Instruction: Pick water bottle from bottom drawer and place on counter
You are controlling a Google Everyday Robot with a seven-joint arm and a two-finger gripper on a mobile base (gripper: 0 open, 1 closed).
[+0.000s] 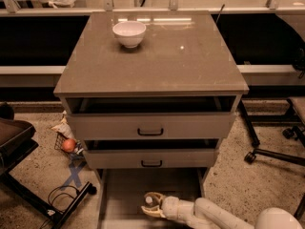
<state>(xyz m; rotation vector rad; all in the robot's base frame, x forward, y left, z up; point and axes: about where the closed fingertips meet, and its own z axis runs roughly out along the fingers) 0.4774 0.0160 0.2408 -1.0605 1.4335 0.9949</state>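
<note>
The bottom drawer [119,194] is pulled out at the foot of the cabinet. My gripper [151,204] reaches into it from the lower right, low over the drawer floor. The water bottle [148,200] shows only as a white cap and a bit of clear body between the fingers, which sit against its two sides. The rest of the bottle is hidden by the gripper. The counter [190,56] is the glossy grey-brown top of the cabinet, above and behind the gripper.
A white bowl [129,33] stands at the counter's back left. The two upper drawers [150,126] are partly open and overhang the bottom drawer. A black stand and cable [57,199] lie on the floor left; chair legs [267,151] stand at the right.
</note>
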